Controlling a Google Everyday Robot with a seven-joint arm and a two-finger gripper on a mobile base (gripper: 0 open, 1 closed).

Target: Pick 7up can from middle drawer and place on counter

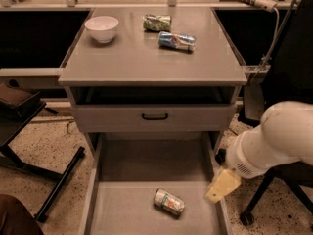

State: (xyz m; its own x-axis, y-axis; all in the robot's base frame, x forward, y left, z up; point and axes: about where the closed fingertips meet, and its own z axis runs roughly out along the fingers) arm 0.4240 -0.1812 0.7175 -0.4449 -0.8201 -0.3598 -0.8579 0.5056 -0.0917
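Observation:
The 7up can (169, 202) lies on its side on the floor of the open middle drawer (122, 212), near the drawer's middle and toward the front. My gripper (221, 187), a pale yellow tip on the white arm (274, 141), hangs over the drawer's right wall. It is to the right of the can, slightly above it and apart from it. The counter (142, 58) is the grey cabinet top above.
On the counter stand a white bowl (101, 28), a dark green can (157, 22) and a blue-and-silver can (176, 41). A shut drawer front with a black handle (155, 116) sits above the open drawer. Black chair legs (58, 180) are at left, and a chair wheel (246, 218) at right.

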